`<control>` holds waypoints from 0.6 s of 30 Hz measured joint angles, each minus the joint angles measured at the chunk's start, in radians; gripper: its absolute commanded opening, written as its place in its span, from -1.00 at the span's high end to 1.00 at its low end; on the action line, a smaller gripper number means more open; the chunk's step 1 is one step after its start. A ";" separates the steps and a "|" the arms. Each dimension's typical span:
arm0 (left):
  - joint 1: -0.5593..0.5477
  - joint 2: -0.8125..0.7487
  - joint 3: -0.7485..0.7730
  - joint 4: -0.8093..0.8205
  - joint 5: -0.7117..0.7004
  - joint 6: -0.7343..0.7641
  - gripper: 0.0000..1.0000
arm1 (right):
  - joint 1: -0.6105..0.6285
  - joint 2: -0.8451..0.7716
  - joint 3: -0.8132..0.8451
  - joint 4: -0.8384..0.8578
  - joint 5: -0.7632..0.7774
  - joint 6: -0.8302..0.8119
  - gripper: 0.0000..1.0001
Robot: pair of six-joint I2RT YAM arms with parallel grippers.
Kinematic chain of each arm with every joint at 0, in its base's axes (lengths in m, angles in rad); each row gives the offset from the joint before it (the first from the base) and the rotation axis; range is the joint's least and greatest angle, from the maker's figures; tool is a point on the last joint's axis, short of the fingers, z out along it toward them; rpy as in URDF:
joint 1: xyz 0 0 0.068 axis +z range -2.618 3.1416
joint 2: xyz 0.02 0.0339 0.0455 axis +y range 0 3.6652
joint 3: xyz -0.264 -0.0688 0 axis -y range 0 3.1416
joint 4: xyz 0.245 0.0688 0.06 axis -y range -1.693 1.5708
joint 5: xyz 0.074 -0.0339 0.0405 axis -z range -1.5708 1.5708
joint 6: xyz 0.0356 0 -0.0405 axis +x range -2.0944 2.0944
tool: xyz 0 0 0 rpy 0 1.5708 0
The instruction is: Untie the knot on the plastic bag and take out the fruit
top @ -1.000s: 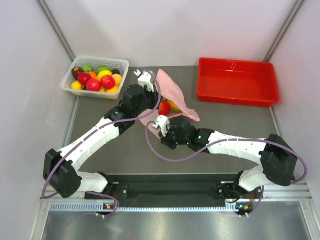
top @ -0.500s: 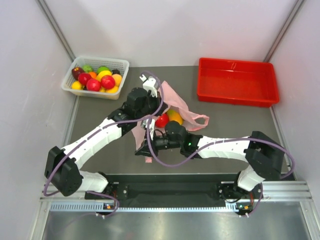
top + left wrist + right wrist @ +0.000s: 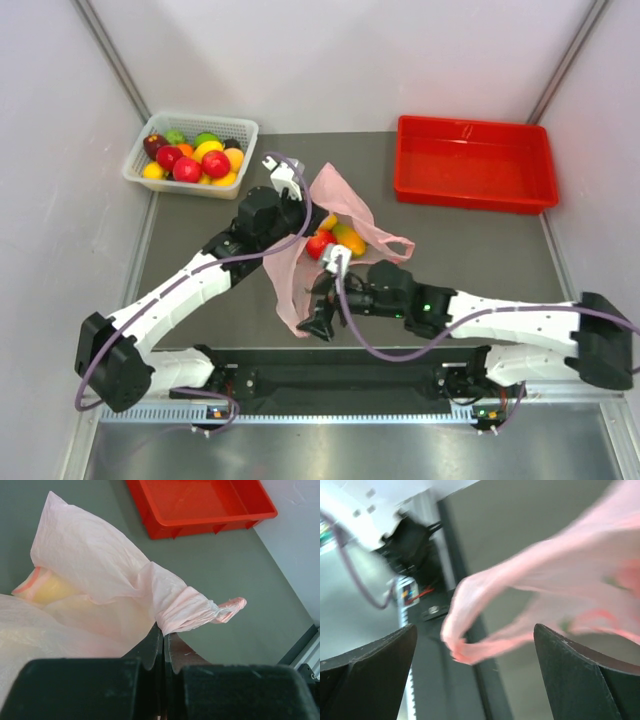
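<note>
The pink plastic bag (image 3: 340, 192) lies mid-table, its mouth raised by my left gripper (image 3: 303, 215). That gripper (image 3: 164, 630) is shut on the film beside a twisted handle strip (image 3: 192, 611). Fruit shows at the bag's mouth: a red apple (image 3: 319, 244) and a yellow-orange piece (image 3: 348, 238). A yellow one (image 3: 45, 587) glows through the film. One handle loop (image 3: 396, 245) lies to the right. Another strip (image 3: 288, 300) trails toward the near edge. My right gripper (image 3: 318, 308) is open there, and the blurred strip end (image 3: 460, 647) hangs loose between its wide jaws (image 3: 475, 652). No tied knot shows.
A white basket (image 3: 135, 165) heaped with several red, yellow and green fruits stands at the back left. A red tray (image 3: 474, 163) sits at the back right, also ahead in the left wrist view (image 3: 200, 502). The rail (image 3: 340, 380) runs along the near edge.
My right gripper pulled a bag strip toward the near edge, then opened and let it go. The bag's mouth has spread, showing fruit. The left arm shifted slightly, still pinching the film.
</note>
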 measured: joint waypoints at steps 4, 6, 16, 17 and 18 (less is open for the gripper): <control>0.000 -0.028 -0.026 0.009 -0.004 -0.005 1.00 | -0.004 -0.191 -0.064 -0.072 0.244 -0.013 -0.99; 0.000 -0.030 -0.037 0.010 -0.003 -0.013 1.00 | -0.008 -0.245 -0.082 -0.097 0.349 -0.013 -0.99; 0.000 -0.029 -0.056 0.023 -0.020 -0.047 1.00 | -0.058 -0.062 -0.072 -0.124 0.557 -0.015 -0.74; 0.000 -0.029 -0.056 0.024 -0.027 -0.049 1.00 | -0.068 -0.036 -0.069 -0.114 0.566 -0.015 -0.73; 0.000 -0.029 -0.056 0.024 -0.037 -0.051 1.00 | -0.084 -0.009 -0.066 -0.097 0.572 -0.014 -0.70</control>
